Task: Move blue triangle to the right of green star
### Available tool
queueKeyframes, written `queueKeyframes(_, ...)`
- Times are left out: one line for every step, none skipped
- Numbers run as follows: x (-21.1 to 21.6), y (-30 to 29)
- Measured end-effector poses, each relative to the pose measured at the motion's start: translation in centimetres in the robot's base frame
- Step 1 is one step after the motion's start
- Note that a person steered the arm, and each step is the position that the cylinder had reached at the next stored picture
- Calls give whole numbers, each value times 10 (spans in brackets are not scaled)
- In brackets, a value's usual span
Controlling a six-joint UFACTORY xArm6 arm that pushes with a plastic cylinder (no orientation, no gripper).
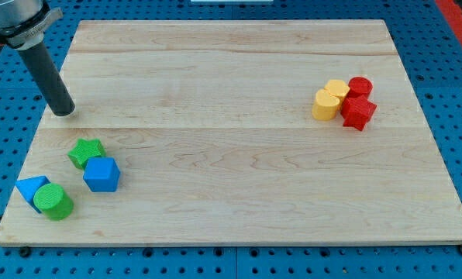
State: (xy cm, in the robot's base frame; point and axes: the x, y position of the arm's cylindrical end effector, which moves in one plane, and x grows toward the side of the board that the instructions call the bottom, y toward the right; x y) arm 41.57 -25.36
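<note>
Our tip (63,113) sits bare near the board's upper left, touching no block, w/ nothing pushed against it. Just below: green star (86,152), w/ a blue block (101,174) touching its lower right. Blue triangle (31,190) lies at the view's bottom left, pressed against a green cylinder (54,201), i.e. left of the star, so the task looks unstarted. Blue block occupies the target spot. Yellow blocks (329,99) & red blocks (359,104) are close together, at right.

My tip (63,113) – rod slanting – view's upper left.
</note>
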Motion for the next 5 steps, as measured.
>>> queueKeyframes(25, -47)
queueKeyframes(36, -50)
queueKeyframes(139, -27)
queueKeyframes(166, -31)
queueKeyframes(166, -20)
